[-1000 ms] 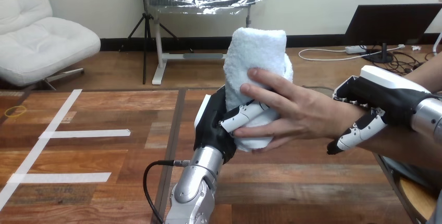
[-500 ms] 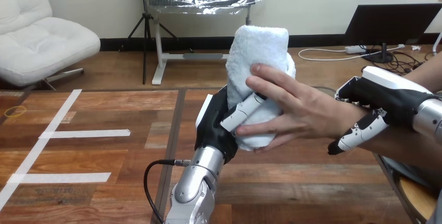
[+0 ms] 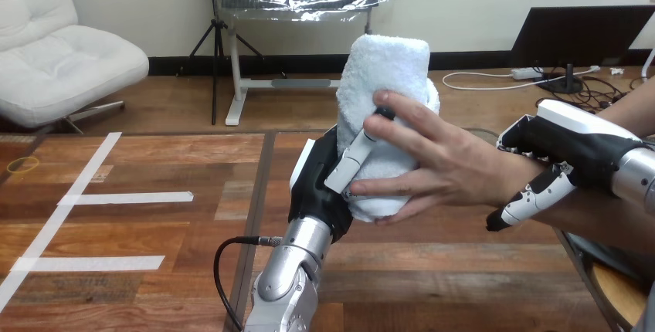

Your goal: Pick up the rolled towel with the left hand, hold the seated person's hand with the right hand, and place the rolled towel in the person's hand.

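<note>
While the fluffy, cylindrical rolled towel [image 3: 384, 69] stands upright, the left robot hand [image 3: 317, 185] clasps its base; the person's hand [image 3: 448, 166] wraps it from three o'clock, its wrist [image 3: 516, 179] gripped by the curled right robot hand [image 3: 570, 147].

The left hand [image 3: 315, 185] has straightened its near finger, which lay across the white rolled terry-cloth towel [image 3: 386, 69] and now points up along it. The towel sits slightly higher above that hand's palm, and the person's hand [image 3: 452, 166] has slid its fingertips up beside the finger's tip.
</note>
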